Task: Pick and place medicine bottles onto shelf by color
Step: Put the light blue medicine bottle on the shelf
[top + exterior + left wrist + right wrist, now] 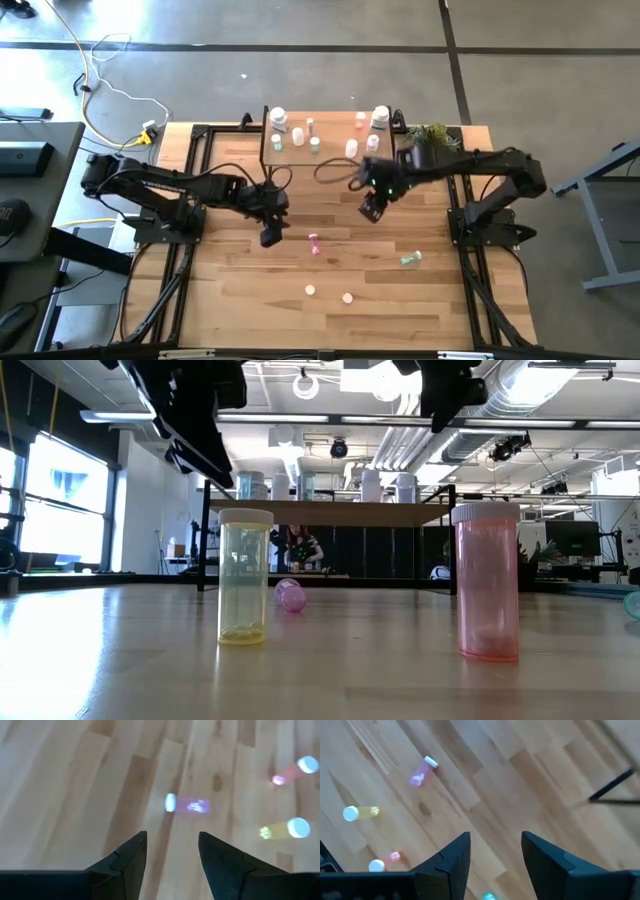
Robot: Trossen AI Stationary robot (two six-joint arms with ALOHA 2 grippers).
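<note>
Both arms hang empty over the table, with loose bottles still to be sorted onto the shelf.

The left gripper [271,236] hovers with fingers parted and nothing between them, just beside the fallen pink bottle [315,243], probably lining up for it. The yellow bottle [244,577] and upright pink bottle [488,583] stand near the table's front; a green bottle [411,259] lies farther right. The right gripper [371,210], also spread and empty, hangs near the shelf [290,158], where sorted bottles stand.

Yellow bottle [244,577] and pink bottle [487,582], both white-capped; purple bottle [290,594] lying; pale striped wood table [120,660]; black grippers
</note>
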